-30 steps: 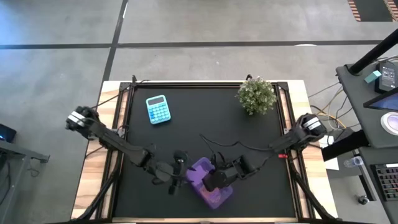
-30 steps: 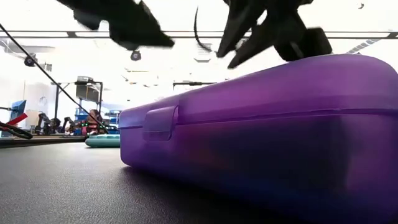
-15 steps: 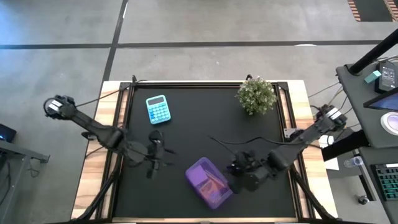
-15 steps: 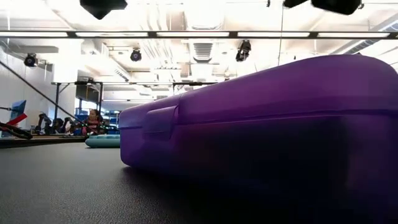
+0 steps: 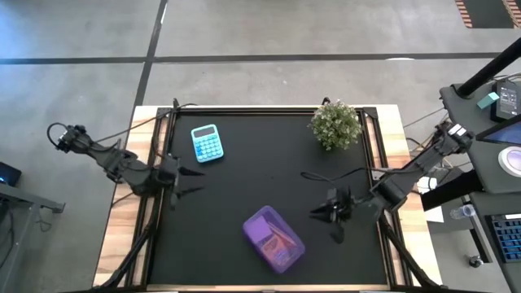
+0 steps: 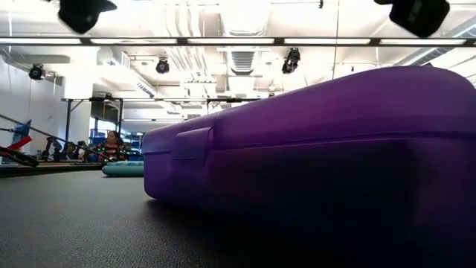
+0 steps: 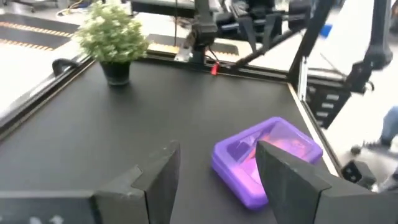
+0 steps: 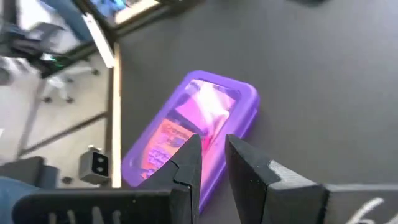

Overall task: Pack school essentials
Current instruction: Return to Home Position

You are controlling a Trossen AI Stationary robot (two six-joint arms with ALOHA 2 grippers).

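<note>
The translucent purple case [image 5: 273,238] lies shut and flat on the black mat near the front edge, also in the low view [image 6: 312,149]. Pink and orange shapes of the school essentials [image 8: 186,127] show through its lid; I cannot tell them apart. My left gripper [image 5: 194,181] hangs open above the mat's left edge, its fingers wide apart [image 7: 217,148] and pointing toward the case. My right gripper [image 5: 320,216] hangs to the right of the case, pointing at it. Its fingers [image 8: 212,144] stand a narrow gap apart with nothing between them.
A light blue calculator [image 5: 206,142] lies at the back left of the mat. A potted green plant [image 5: 334,124] stands at the back right. Black rails [image 5: 379,146] run along the mat's sides. A cable [image 5: 342,173] trails from the right arm over the mat.
Both grippers have drawn back from the case and risen, the left toward the table's left edge and the right toward its right edge. Both wrists have rolled on the way. The case has stayed shut where it was.
</note>
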